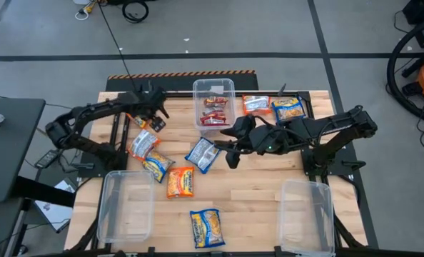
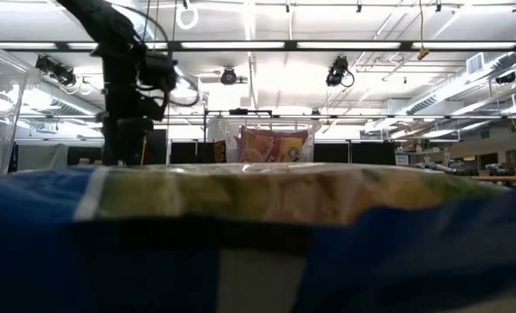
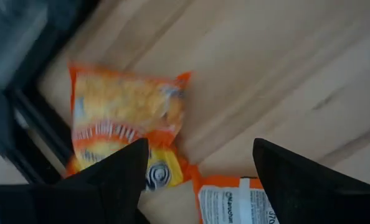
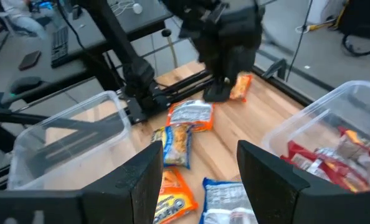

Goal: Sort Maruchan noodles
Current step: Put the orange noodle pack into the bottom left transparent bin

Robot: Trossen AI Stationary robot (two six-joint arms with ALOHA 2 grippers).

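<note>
Noodle packets [image 1: 180,182] lie scattered on the bench [image 1: 248,189], red ones already in the far bin [image 1: 213,105], two more packets right of it, and a blue one [image 1: 207,228] near the front edge between two clear bins. The left gripper [image 1: 146,114] hangs released over an orange packet [image 3: 126,109] at the far left. The right gripper [image 1: 228,145] hovers spread and empty just beside a blue packet [image 1: 202,154].

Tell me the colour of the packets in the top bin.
Red packets, clearest in the high view.
</note>
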